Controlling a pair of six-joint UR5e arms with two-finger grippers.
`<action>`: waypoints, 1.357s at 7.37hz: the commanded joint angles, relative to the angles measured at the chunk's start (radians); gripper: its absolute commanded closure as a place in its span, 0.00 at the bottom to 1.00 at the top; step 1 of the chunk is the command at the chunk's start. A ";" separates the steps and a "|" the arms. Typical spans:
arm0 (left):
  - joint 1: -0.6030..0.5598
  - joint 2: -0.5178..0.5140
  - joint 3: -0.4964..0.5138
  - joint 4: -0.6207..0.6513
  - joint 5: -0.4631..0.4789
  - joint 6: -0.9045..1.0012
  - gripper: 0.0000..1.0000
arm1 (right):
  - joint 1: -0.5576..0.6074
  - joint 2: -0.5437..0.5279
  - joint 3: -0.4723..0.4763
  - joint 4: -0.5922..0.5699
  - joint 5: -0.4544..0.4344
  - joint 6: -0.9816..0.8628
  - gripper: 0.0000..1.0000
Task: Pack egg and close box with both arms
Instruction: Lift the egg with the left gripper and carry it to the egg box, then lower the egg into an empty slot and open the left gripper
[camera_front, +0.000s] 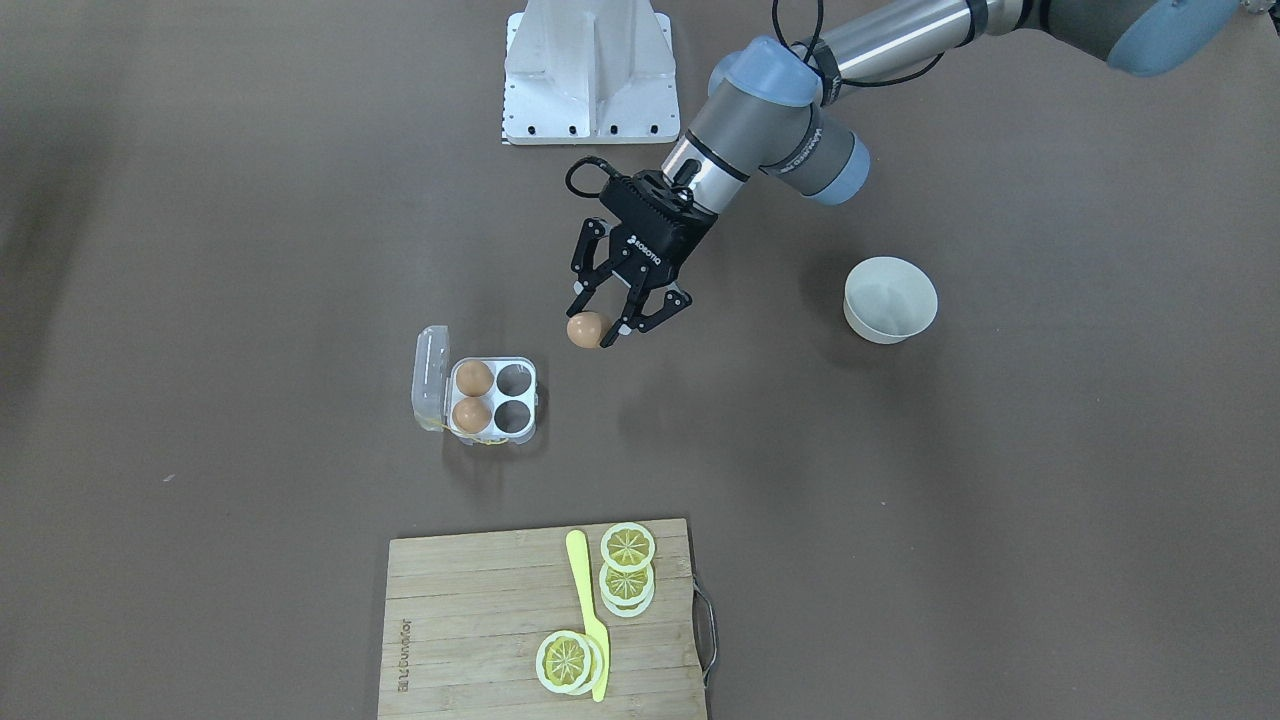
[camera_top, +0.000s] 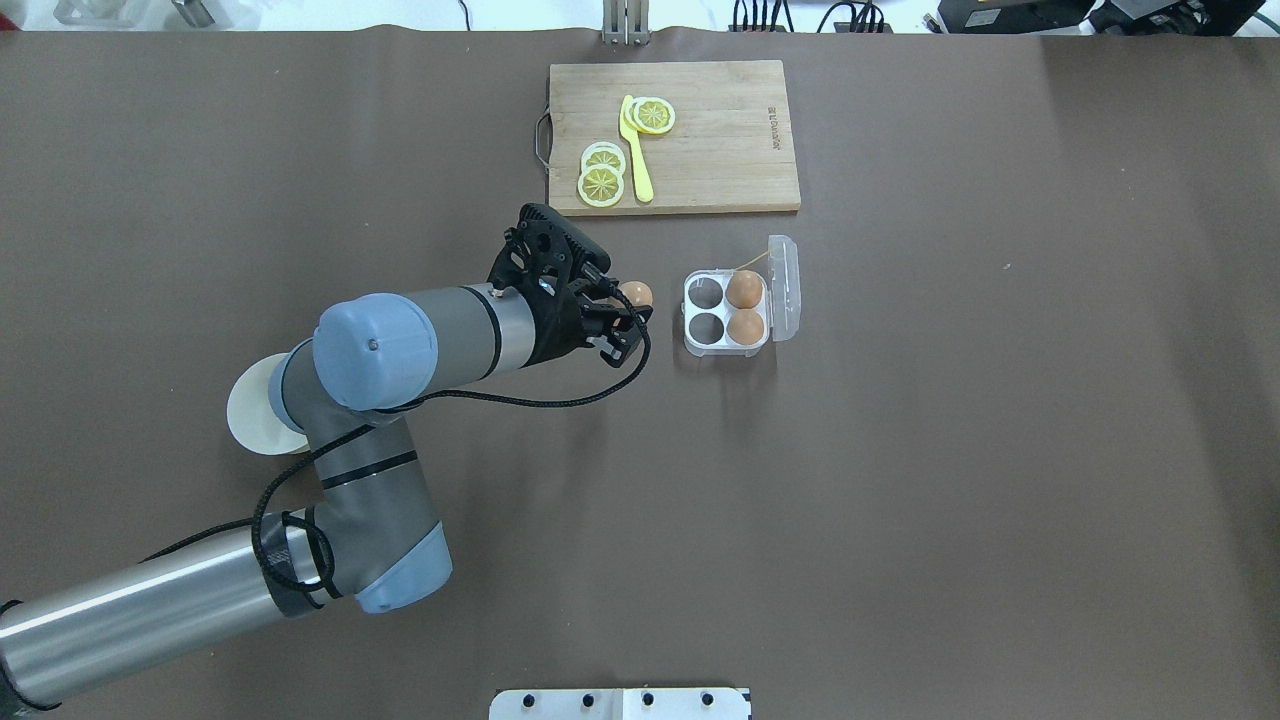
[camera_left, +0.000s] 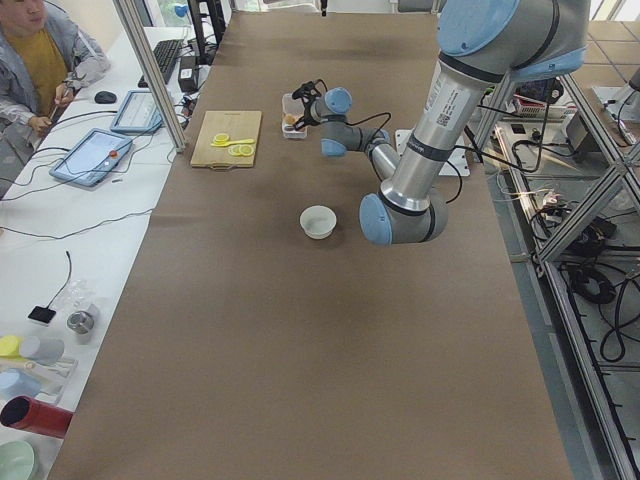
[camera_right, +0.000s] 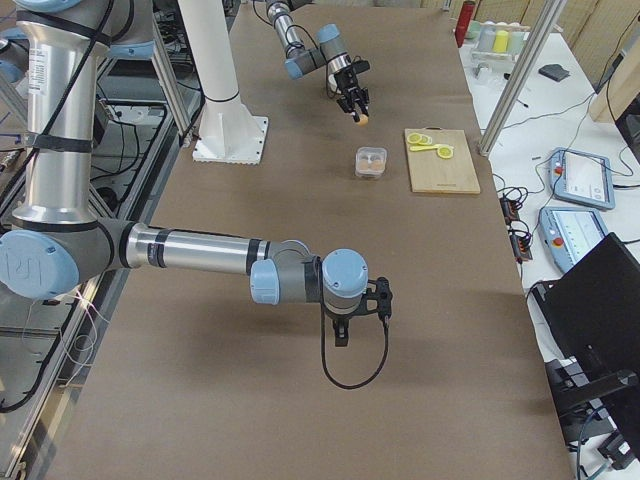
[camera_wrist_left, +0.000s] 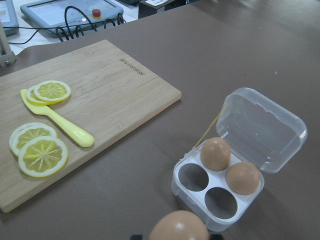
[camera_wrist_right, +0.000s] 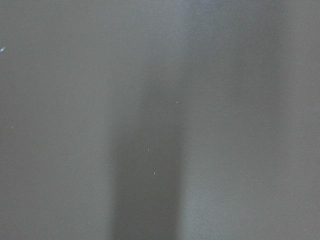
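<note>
**Carried egg just short of the box's two free cells**

The left gripper (camera_front: 603, 326) is clenched on the egg (camera_front: 587, 329), pinching it at the fingertips, clear of the table (camera_front: 900, 520). The egg is so close under the wrist camera that only its top shows. I cannot tell which way its long axis runs.

Just ahead of the fingertips and lower down sits the box (camera_front: 494, 398). Its two empty cells (camera_wrist_left: 207, 190) are on the side nearest the gripper. The two packed eggs (camera_wrist_left: 215, 153) fill the row behind them. Beyond those, the lid (camera_wrist_left: 262, 127) stands swung open on the far side.

In my judgement the coming move is a short reach forward and down into a near cell, without passing over the packed eggs.

The right gripper (camera_right: 340, 338) hangs well apart over bare table. It is released. The left arm is much the nearer to the box.
</note>
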 joint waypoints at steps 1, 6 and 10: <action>0.087 -0.073 0.143 -0.109 0.171 0.001 1.00 | -0.001 0.002 -0.010 0.000 0.010 0.000 0.00; 0.099 -0.184 0.340 -0.266 0.190 0.010 1.00 | 0.001 0.019 -0.025 0.002 0.010 0.000 0.00; 0.098 -0.216 0.388 -0.291 0.196 0.017 1.00 | 0.001 0.022 -0.027 0.002 0.010 -0.001 0.00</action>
